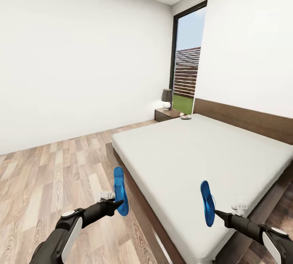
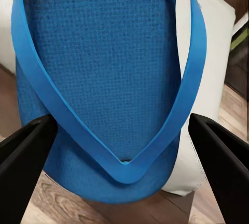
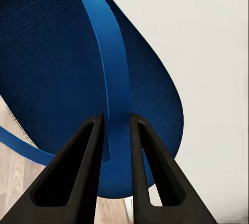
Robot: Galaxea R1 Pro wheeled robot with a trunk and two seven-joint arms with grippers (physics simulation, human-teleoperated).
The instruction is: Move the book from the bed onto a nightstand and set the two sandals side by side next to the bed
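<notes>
A sandal (image 1: pixel 208 203) in right gripper (image 1: pixel 216 214)

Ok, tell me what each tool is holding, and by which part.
Right tool: a blue sandal, pinched by its strap. Left tool: the other sandal, held at its end; the exact contact cannot be told.

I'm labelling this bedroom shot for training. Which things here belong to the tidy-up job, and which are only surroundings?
Job:
left sandal, at the left gripper
right sandal, strap pinched by the right gripper
bed
nightstand
small light item by the headboard, perhaps the book

Surroundings:
lamp
window
</notes>
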